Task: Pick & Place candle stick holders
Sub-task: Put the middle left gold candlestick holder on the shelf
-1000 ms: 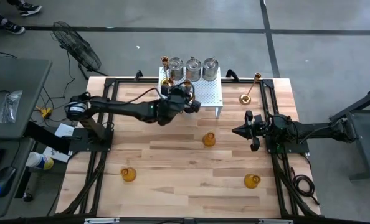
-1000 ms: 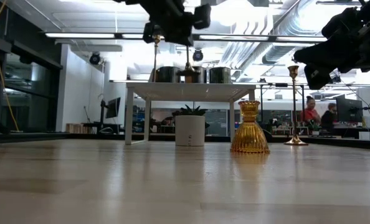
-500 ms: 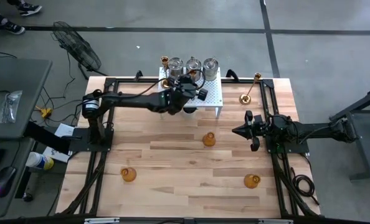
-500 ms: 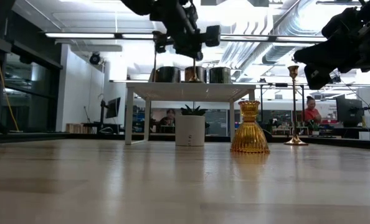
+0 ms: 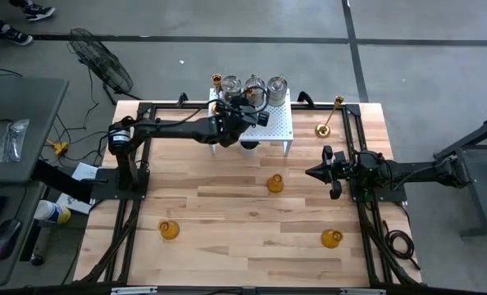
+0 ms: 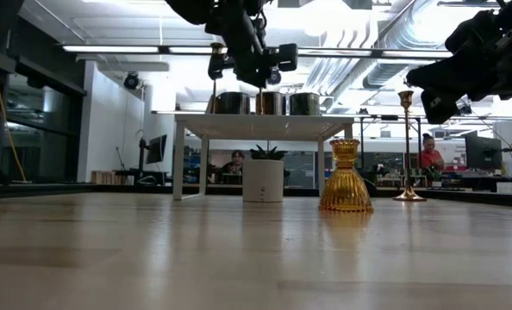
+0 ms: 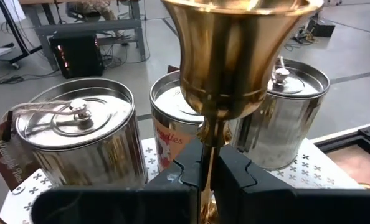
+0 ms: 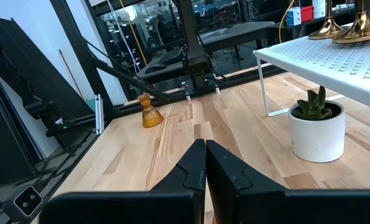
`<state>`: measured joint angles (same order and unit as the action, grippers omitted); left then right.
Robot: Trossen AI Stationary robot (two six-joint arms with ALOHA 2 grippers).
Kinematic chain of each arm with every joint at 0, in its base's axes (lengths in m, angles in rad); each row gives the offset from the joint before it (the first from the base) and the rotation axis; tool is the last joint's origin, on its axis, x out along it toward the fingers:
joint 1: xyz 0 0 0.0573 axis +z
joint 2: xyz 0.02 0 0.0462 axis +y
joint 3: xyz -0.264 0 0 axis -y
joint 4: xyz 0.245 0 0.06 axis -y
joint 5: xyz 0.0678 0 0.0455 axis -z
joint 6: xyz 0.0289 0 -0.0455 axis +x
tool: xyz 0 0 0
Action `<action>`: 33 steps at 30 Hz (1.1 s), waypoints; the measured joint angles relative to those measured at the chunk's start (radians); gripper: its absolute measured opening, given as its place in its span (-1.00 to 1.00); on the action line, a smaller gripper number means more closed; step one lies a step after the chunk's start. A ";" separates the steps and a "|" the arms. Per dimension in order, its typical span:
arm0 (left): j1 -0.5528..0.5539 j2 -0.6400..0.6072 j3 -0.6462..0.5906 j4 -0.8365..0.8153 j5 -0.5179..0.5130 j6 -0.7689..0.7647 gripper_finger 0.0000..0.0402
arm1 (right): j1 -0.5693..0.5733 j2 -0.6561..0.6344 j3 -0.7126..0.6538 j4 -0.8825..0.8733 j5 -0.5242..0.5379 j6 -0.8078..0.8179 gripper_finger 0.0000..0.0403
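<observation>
My left gripper [image 5: 237, 112] is over the white perforated rack [image 5: 278, 127], shut on a slim gold candlestick [image 7: 233, 56]. Three silvery jar-like holders [image 5: 254, 84] stand in a row along the rack's far edge, just behind it. Another gold candlestick [image 5: 217, 80] stands on the rack's far left corner. A third gold candlestick [image 5: 329, 120] stands on the table right of the rack. Three amber holders [image 5: 275, 183] [image 5: 170, 229] [image 5: 332, 238] stand on their bases on the table. My right gripper [image 5: 311, 173] is shut and empty at the table's right. My left gripper pinches the gold candlestick's thin stem [image 7: 208, 144] between its two fingers, just below the cup. The fingers come about level from the table's near side and lie across the stem. The candlestick stands upright; I cannot tell whether its base [image 8: 361, 29] touches the rack's top.
A small white pot with a green plant [image 8: 316, 127] stands under the rack. Black frame rails [image 5: 354, 131] run along the table's edges. The table's middle and near part hold only the amber holders. People show in the room beyond the table.
My left gripper has carried the gold candlestick toward the table's far edge, from the rack's near left part to close in front of the jars. The candlestick has stayed upright. My right arm has kept still.
</observation>
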<state>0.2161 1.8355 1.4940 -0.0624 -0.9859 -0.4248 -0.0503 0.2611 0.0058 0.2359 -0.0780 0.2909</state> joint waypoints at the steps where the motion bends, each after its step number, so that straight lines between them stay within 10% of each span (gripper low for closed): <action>1: 0.001 0.000 0.000 -0.001 0.000 0.000 -0.93 | 0.000 0.000 0.000 0.000 0.000 0.000 -0.99; 33: 0.039 0.029 0.000 0.012 0.054 0.002 -0.92 | 0.000 0.000 0.000 0.000 -0.001 0.000 -0.99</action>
<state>0.2554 1.8641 1.4940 -0.0505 -0.9319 -0.4229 -0.0505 0.2609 0.0059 0.2356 -0.0792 0.2911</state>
